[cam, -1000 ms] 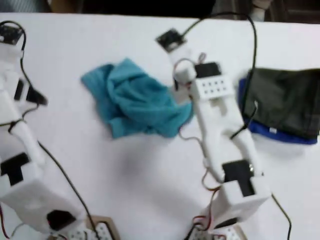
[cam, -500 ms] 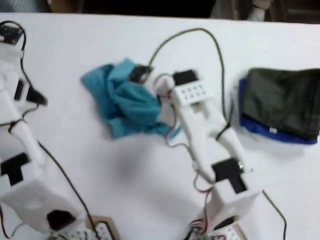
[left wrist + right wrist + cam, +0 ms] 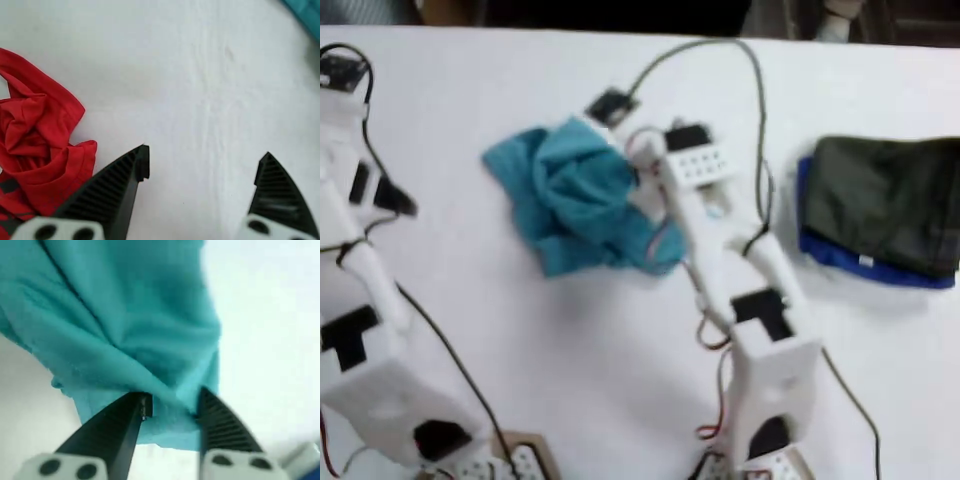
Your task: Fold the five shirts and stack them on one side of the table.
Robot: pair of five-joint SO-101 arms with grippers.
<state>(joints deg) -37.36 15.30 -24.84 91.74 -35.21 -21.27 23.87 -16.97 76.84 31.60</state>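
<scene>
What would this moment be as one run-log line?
right gripper: shut on teal shirt | left gripper: open, beside red shirt | folded stack: dark green on blue

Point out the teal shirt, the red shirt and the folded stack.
teal shirt (image 3: 575, 205), high view, middle of the crumpled cloth
red shirt (image 3: 35, 145), left wrist view, bunched folds
folded stack (image 3: 895, 200), high view, dark top shirt

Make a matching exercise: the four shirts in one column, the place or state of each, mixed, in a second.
1 teal shirt
2 red shirt
3 dark green shirt
4 blue shirt

A folded, lying on another shirt
B crumpled, near the left gripper
C lying under another shirt
D crumpled, in the jaws of the right gripper

Pairs: 1-D, 2-B, 3-A, 4-C
</scene>
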